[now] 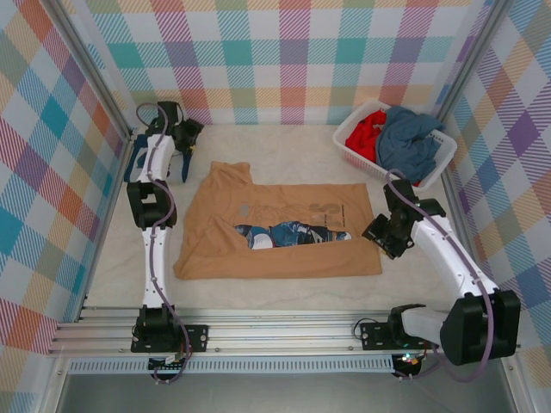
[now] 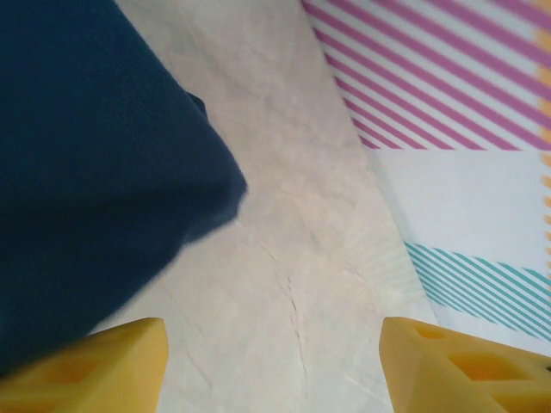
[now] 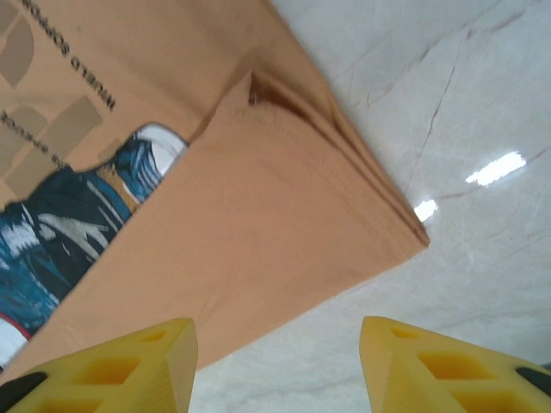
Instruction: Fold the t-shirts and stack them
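A tan t-shirt (image 1: 275, 232) lies flat mid-table, its near edge folded up over part of the blue-and-white print (image 1: 288, 234). My right gripper (image 1: 379, 232) hovers at its right edge, open. In the right wrist view the folded tan corner (image 3: 284, 215) lies just ahead of the gripper (image 3: 277, 370), with nothing between the yellow fingers (image 3: 129, 366). My left gripper (image 1: 186, 146) is at the back left, open over bare table beside a navy t-shirt (image 1: 131, 163). In the left wrist view the navy cloth (image 2: 95, 155) lies to the left of the gripper (image 2: 274, 370).
A white slatted basket (image 1: 351, 138) at the back right holds a red t-shirt (image 1: 367, 138) and a grey-blue one (image 1: 409, 142). Checked walls close in the left, back and right sides. A metal rail (image 1: 275, 331) runs along the near edge.
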Controlling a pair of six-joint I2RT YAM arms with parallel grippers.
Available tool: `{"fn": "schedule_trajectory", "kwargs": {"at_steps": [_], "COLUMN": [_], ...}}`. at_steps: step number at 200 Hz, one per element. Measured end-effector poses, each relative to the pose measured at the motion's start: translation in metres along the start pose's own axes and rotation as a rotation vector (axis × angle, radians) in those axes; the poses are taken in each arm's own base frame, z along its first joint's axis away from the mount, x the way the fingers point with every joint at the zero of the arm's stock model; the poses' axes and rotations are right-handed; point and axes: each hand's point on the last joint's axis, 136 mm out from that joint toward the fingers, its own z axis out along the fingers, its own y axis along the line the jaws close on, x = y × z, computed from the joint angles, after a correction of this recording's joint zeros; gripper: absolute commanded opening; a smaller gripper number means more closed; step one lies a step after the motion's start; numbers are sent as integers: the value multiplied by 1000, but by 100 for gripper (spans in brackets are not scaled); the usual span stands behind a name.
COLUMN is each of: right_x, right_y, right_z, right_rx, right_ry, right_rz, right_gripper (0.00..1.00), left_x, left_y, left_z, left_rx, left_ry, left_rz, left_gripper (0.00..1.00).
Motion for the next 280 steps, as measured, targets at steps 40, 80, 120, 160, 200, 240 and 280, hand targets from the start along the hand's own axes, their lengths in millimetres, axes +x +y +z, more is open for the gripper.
{"fn": "schedule_trajectory", "kwargs": {"at_steps": [40,80,120,160,200,240,280], "right_x": [-34,-46,-50,-52,-54,-52,-48], "right_y": [8,18,23,16,18,15,10], "right_z": [8,40,65,90,94,96,89], "right_rx": [-25,-40,-65,-31,-41,-33,-24], "right_ry": [-27,34,61,99,98,105,94], "right_rz": [27,57,69,76,64,69,70], "right_gripper": [39,30,28,26,19,24,0], "left_x": [15,89,189,261,274,266,250], "left_y": [-35,-16,92,170,182,186,188], "left_z": [-96,-186,-198,-189,-197,-197,-198], "left_rx": [-16,-45,-222,-377,-390,-411,-431], "left_ry": [-32,28,234,402,414,378,333], "left_rz": [58,144,145,179,212,260,296], "left_gripper": [58,45,42,39,39,39,39]}}
